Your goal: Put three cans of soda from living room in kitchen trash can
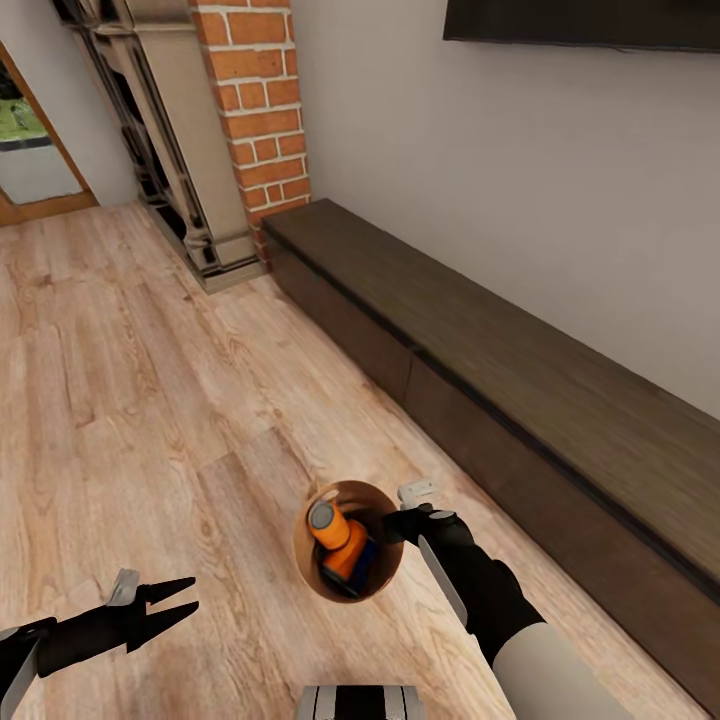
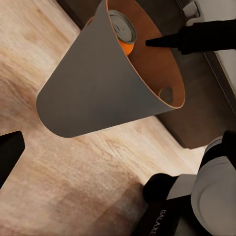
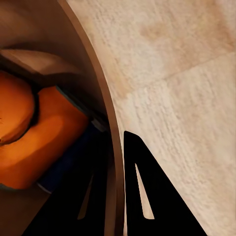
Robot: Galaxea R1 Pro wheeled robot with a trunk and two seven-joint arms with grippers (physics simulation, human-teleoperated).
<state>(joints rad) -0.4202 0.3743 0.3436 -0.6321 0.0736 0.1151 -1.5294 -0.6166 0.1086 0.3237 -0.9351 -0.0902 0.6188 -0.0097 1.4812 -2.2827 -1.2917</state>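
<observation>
Right gripper has its jaws clamped on the bin rim; held tilted, cans could spill. Left gripper hangs apart, empty.

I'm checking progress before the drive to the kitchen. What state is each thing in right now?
Dark grey tapered bin: lifted off the floor, tilted, held by its rim.
Orange soda cans: lying inside the bin.
Right gripper: shut on the bin's rim.
Left gripper: open, empty.
</observation>
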